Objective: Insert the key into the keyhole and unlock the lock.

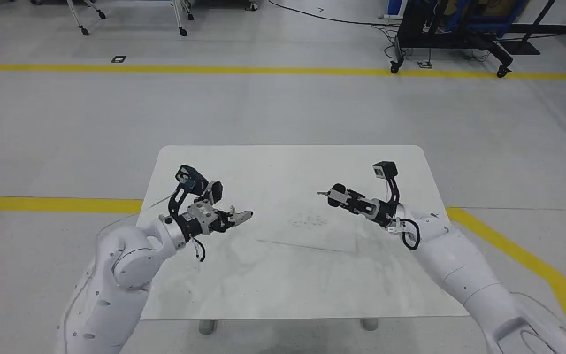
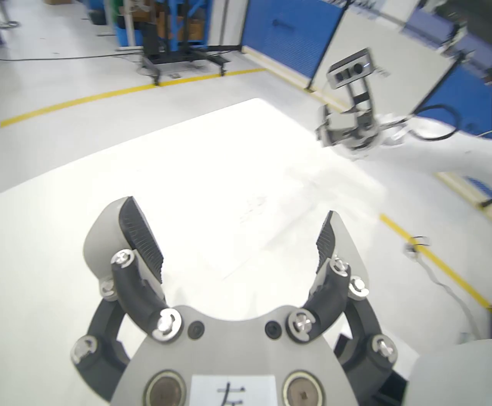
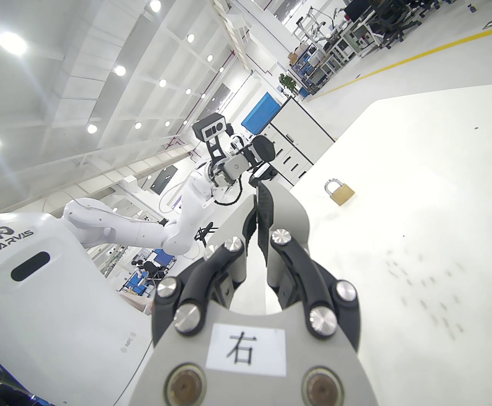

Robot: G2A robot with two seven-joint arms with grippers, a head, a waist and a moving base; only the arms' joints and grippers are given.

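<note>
Bearing a white label, right gripper

A white table with faint dark scuff marks near its middle stands on a pale grey floor crossed by yellow lines, with a black wheeled frame and blue panels farther off.

Bright overhead light; ceiling lamps in rt wrist view; bench glares white; wrist views bend at edges.
</note>
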